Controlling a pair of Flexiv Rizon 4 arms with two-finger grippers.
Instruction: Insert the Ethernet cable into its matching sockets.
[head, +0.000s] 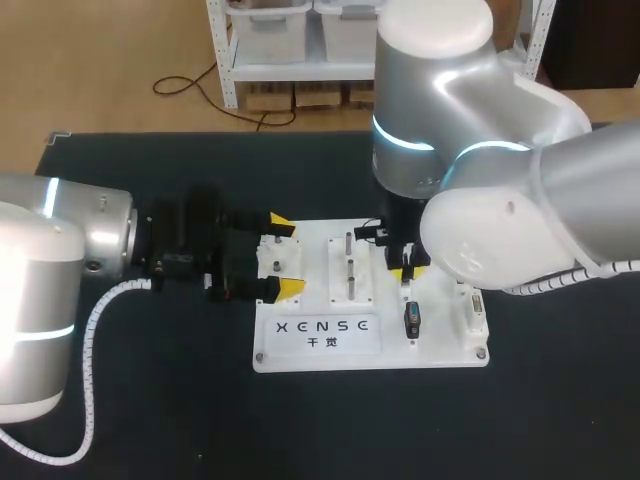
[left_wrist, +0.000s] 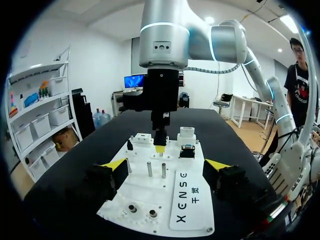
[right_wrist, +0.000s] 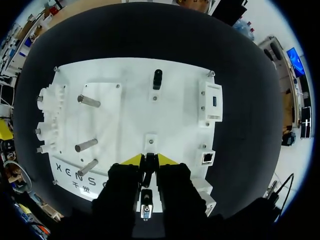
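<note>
A white socket board (head: 320, 345) lies mid-table. My right gripper (right_wrist: 149, 160) points straight down over the board's right part, and its yellow tips press from both sides on a small black plug (right_wrist: 148, 167). The Ethernet socket (right_wrist: 208, 158) sits in a white block close beside those fingers. A second black plug (right_wrist: 157, 79) stands on the board farther ahead. My left gripper (head: 285, 255) lies level at the board's left end, open wide, with nothing held. In the left wrist view the right gripper (left_wrist: 160, 145) comes down onto the board (left_wrist: 150, 192) ahead of the left gripper (left_wrist: 166, 167).
Three metal pegs (right_wrist: 85, 147) stand upright in the board's middle. A USB socket block (right_wrist: 212, 102) and a multi-pin connector (right_wrist: 146, 211) sit along the board's right side. Black table cloth (head: 150, 400) surrounds the board.
</note>
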